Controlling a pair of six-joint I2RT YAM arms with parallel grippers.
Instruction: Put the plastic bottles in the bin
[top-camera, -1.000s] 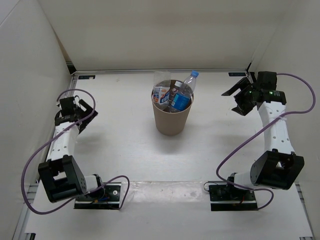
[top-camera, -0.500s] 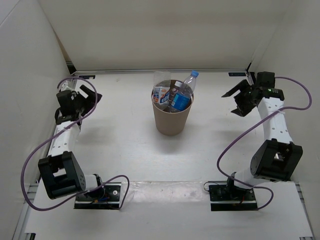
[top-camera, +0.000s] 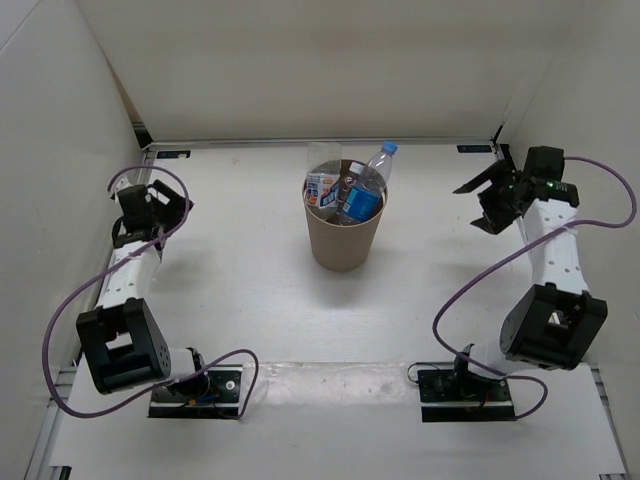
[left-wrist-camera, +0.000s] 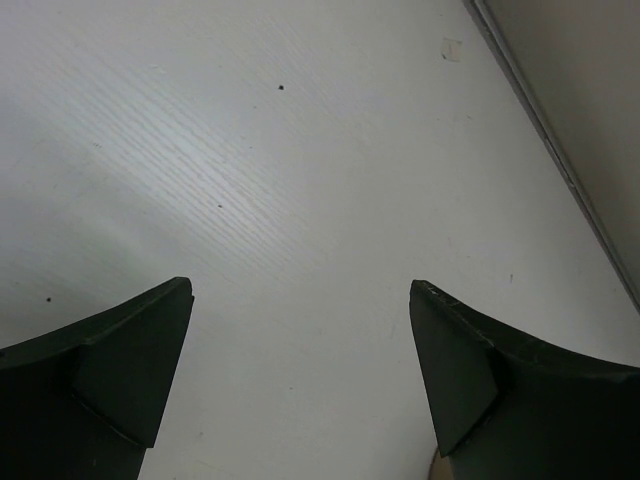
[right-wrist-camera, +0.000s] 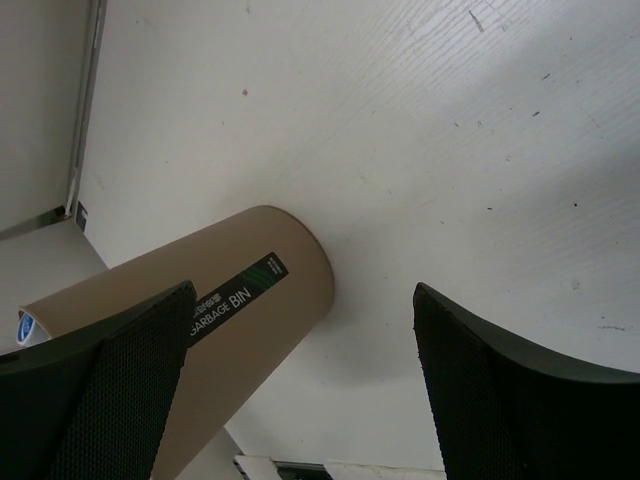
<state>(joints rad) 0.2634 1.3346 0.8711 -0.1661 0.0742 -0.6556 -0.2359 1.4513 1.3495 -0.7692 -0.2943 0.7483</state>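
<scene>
Since half a second before, the black two-finger left gripper had dropped back slightly toward the near side beside the left wall. The black two-finger right gripper had swung a little further out toward the right wall. The tan brown round tapered paper bin had not shifted, and its load looked unchanged.

The bin stood upright on the white table, in the middle toward the far side. All four bottles sat inside it. A clear plastic bottle with a blue label leaned with its pale blue cap well above the rim. A clear bottle with a white-and-blue label sat at the left. A short bottle with a white cap was between them, and a plain clear unlabelled bottle rose at the back.

The table showed fine scuffs and dark specks. Plain white walls closed it in on the left, back and right, with a metal strip along the foot of the wall. Purple cables looped from each arm.

The left gripper was spread wide with nothing between its fingers, only bare table below. The right gripper was also spread wide and empty, well apart from the bin. Its wrist view showed the bin's side and a black label reading "GARBAGE BIN".
</scene>
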